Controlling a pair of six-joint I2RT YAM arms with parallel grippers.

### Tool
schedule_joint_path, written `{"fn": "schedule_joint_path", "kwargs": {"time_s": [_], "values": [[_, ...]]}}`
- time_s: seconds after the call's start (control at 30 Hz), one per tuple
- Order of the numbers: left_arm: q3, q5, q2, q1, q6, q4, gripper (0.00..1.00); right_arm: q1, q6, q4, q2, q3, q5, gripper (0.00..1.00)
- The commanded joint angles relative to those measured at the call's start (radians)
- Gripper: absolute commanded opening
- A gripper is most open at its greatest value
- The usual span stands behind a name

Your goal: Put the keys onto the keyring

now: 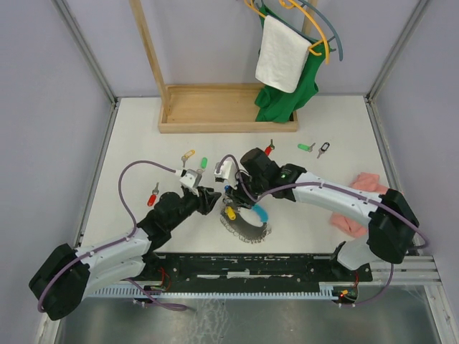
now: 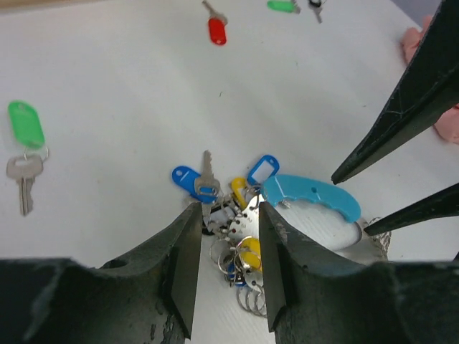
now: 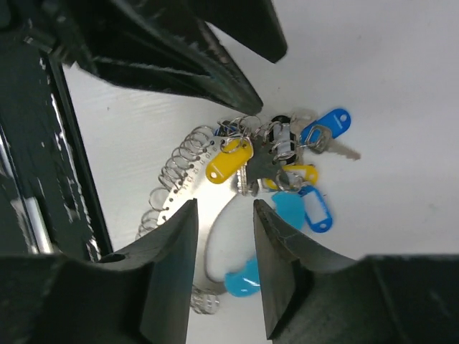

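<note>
1. Both grippers hung over the keyring (image 1: 247,223), which lay flat near the table's front edge. Bare table stretched beyond it to the loose keys (image 1: 306,147).
2. Left gripper (image 2: 226,215) and right gripper (image 3: 224,208) stood parted, gripping nothing.
3. The ring's key bunch (image 1: 229,209) pointed far-left, with its blue tube (image 1: 261,213) on the right.

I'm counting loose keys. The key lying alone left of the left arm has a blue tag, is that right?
Not blue: that key has a red tag, as the top view shows. It does lie alone left of the left arm.
</note>
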Motion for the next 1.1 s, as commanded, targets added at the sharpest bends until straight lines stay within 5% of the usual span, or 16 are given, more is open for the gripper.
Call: {"fn": "schedule_joint_path", "kwargs": {"time_s": [0.0,0.37,1.07], "values": [[0.002,-0.08,0.014,0.016,-0.175,-0.109,0.44,0.004,0.456,0.137,0.076,0.005,0.107,0.47],[-0.013,-0.038,0.124,0.055,-0.363,-0.142,0.39,0.044,0.918,0.175,0.231,0.0,0.278,0.49],[-0.04,0.07,0.306,0.06,-0.465,0.017,0.25,0.094,0.998,0.19,0.333,0.014,0.353,0.36]]}}
